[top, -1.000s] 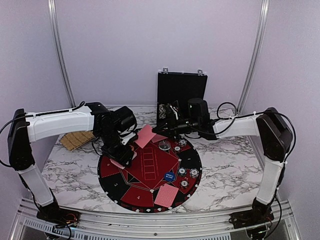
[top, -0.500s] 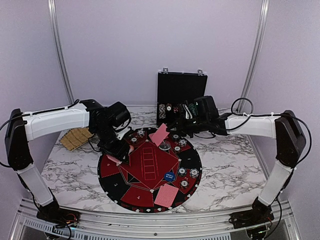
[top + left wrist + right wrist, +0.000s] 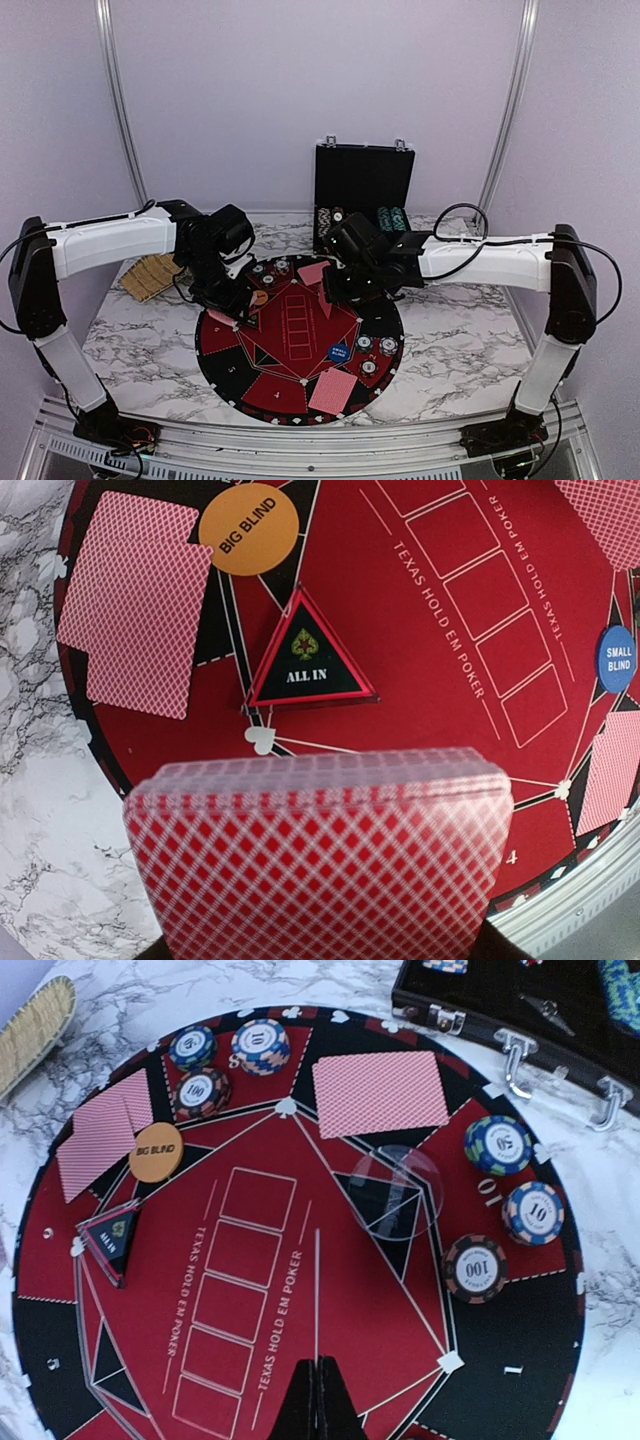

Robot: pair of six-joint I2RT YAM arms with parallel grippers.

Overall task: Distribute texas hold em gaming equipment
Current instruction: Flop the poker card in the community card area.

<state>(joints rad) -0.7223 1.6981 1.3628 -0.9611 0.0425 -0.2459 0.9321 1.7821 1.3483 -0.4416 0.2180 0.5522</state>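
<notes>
Dealing step. Left gripper (image 3: 240, 298) grips red-backed card deck (image 3: 320, 870) low over numbered mat (image 3: 50, 1345), jaws part-open round it. Right gripper (image 3: 318, 1405) is fully closed, prob. pinching a single card (image 3: 317, 1290), seen edge-on, above mat centre. Next: lay it flat on the card boxes at mat centre w/o nudging poker chips (image 3: 474, 1268).

Both arms are the same build. Left arm (image 3: 110, 245) and right arm (image 3: 490, 262): white shell links joined by bulky black joint housings, rounded at the elbows. A thin black cable (image 3: 140, 212) follows the top of the left white link, and a black cable loop (image 3: 460, 207) stands off the right one. Black bases (image 3: 100, 428) sit at the lower corners of the frame, with orange wiring beside the left one. Right end effector (image 3: 318, 1370): matte black.
</notes>
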